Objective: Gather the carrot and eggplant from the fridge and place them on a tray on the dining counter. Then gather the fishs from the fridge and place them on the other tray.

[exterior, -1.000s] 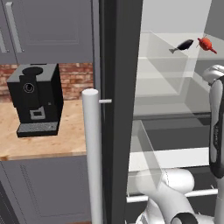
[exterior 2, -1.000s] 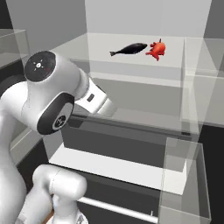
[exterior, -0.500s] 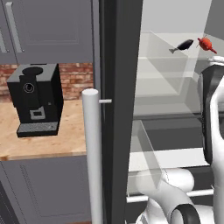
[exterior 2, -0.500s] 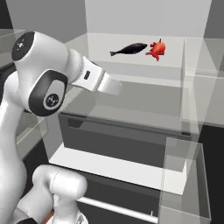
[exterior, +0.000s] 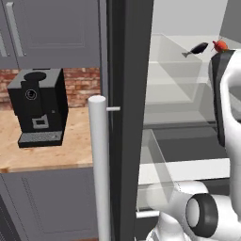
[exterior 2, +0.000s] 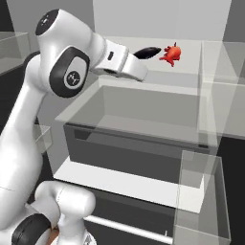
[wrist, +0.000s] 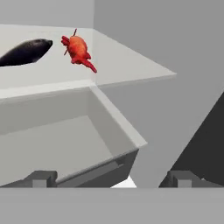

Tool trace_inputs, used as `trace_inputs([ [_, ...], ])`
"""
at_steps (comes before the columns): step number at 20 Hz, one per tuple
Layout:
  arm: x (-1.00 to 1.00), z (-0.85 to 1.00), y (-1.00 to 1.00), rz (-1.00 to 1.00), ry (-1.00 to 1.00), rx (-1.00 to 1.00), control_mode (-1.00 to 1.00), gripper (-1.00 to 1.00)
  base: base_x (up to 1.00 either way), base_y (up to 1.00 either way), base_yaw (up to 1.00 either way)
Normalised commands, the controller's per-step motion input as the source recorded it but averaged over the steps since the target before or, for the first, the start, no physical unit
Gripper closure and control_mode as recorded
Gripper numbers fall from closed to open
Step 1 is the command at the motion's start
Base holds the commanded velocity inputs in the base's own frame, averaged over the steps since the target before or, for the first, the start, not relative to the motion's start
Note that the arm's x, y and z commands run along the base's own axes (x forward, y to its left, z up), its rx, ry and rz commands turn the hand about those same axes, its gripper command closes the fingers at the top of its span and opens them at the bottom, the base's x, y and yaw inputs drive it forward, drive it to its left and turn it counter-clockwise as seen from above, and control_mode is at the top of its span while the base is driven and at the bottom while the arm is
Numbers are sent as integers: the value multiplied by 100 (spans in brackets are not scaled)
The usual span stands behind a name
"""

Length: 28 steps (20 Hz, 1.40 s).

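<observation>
The fridge (exterior: 128,84) stands open, its pale bar handle (exterior: 99,164) in front of me. A slim dark fish (wrist: 24,51) lies on an upper white shelf (exterior 2: 158,76) inside, and the same fish (exterior 2: 147,51) shows just past my hand in the right base view. Beside it sits a red-orange spiky lump (wrist: 78,49). My gripper (wrist: 113,179) is open with nothing between its fingers, a short way in front of the shelf and below the fish. The carrot, eggplant, trays and dining counter are out of view.
A clear drawer (wrist: 65,131) lies under the shelf, right before the gripper. Clear door bins (exterior 2: 201,191) stand at the lower right. A black coffee machine (exterior: 37,106) sits on a wooden counter (exterior: 47,150) left of the fridge door.
The arm has lifted: the hand has risen and swung right, up to the level of the upper shelf, near the fish. The fish and the red lump have not moved.
</observation>
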Motion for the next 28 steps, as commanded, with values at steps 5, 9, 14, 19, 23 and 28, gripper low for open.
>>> trace_inputs([
  [5,51,-4,-14,0,5,4,-100,-100,0,0,0],
  [9,57,0,-29,4,0,3,-100,-100,0,0,0],
  [14,53,0,-29,5,2,1,-100,-100,0,0,0],
  [19,59,0,-11,3,8,0,-100,-100,0,0,0],
  [23,62,0,-5,3,10,0,-100,-100,0,0,0],
  [28,37,0,-33,1,7,0,-100,-100,0,0,0],
])
